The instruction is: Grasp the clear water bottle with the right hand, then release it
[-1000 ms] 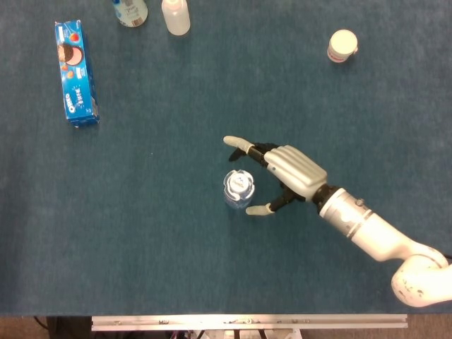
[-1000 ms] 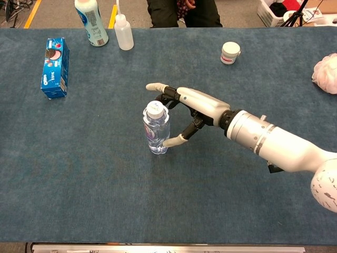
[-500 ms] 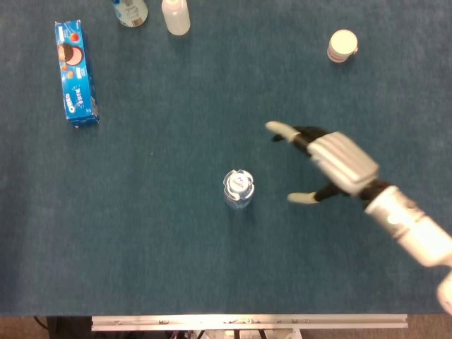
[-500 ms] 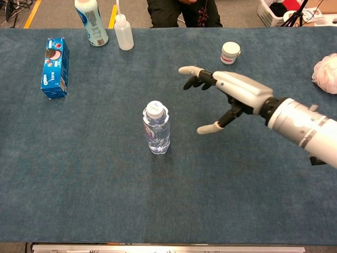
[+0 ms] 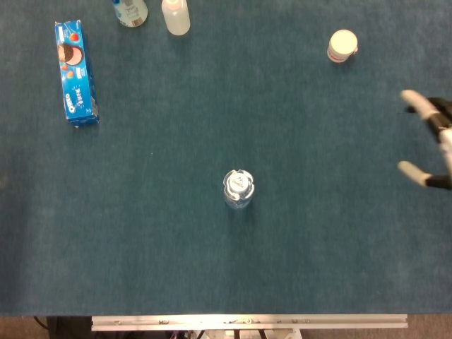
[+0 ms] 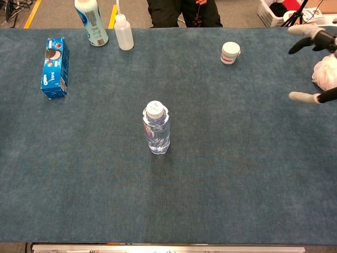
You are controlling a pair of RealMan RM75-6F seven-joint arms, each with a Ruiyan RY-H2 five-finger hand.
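One clear water bottle (image 6: 156,128) on the blue table cover (image 6: 237,174), and I count four other containers or packs besides it: one blue biscuit box (image 6: 54,67) far left, one white bottle with a blue label (image 6: 91,21) at the far edge, one translucent squeeze bottle (image 6: 124,32) just beside that, and one small white jar (image 6: 230,52) toward the far right. One pale pink puff-like thing (image 6: 326,73) sits at the right edge in the chest view; I cannot tell what it is.

The water bottle is transparent, ribbed at the body, with a white cap and a faint label band. It stands upright near the middle of the table, long axis vertical, cap pointing straight up; in the head view (image 5: 239,188) I look almost directly down onto the cap. Nothing touches it.

My right hand (image 6: 316,66) shows only partly at the right edge of both views, well apart from the bottle. In the head view (image 5: 431,148) I see pale fingertips spread wide, thumb and upper fingers far from each other, nothing between them. It holds nothing.

My left hand shows in neither view.
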